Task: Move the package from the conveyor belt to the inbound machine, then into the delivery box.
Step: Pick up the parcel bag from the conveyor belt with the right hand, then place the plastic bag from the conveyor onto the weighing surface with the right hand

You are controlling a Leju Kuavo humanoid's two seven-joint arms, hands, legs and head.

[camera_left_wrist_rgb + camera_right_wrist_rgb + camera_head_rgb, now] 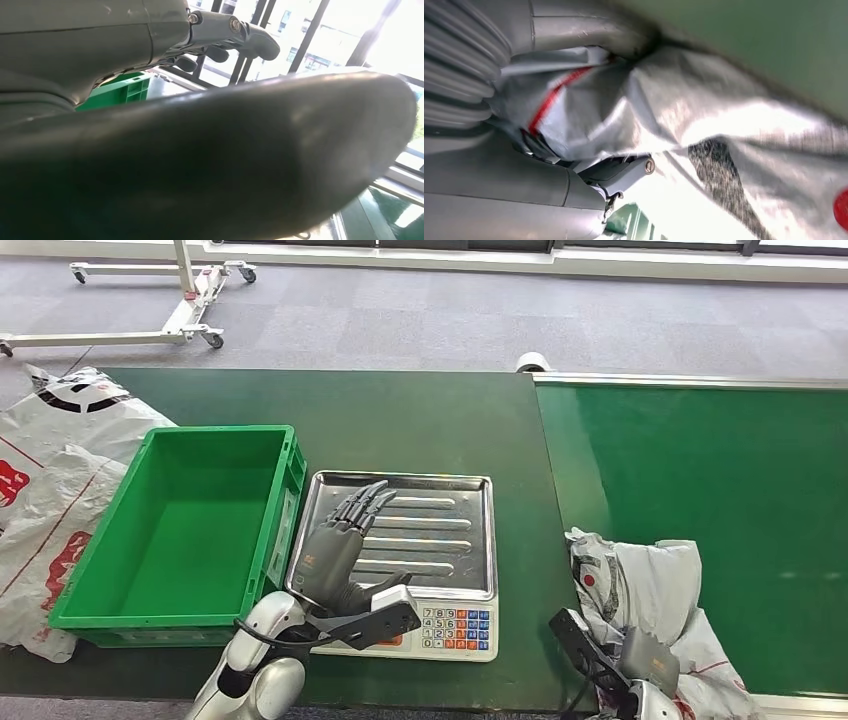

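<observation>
A dark green bench point(420, 425) carries a green delivery box point(190, 530) at left and, just beside it, the inbound machine point(440, 540), a scale with a steel pan and a coloured keypad on its near edge. The brighter green conveyor belt point(700, 490) runs along the bench's right side behind a metal rail; most of its surface lies bare beyond the package. More printed bags point(45, 480) are heaped against the box's outer left wall.

The left hand point(340, 545) hovers over the near-left corner of the steel pan, palm down, fingers point(365, 502) extended side by side and pointing away from the robot, thumb out to the side, holding nothing. The right hand point(574, 165) sits at the belt's near edge, closed into the crumpled film of the package point(650, 610), with the film bunched between the thumb and the fingers in the right wrist view.

The package, a grey-white plastic mailer with red and black print, lies on the belt's near-left corner, wrinkled, its long axis running roughly from the robot toward the belt's far side.
</observation>
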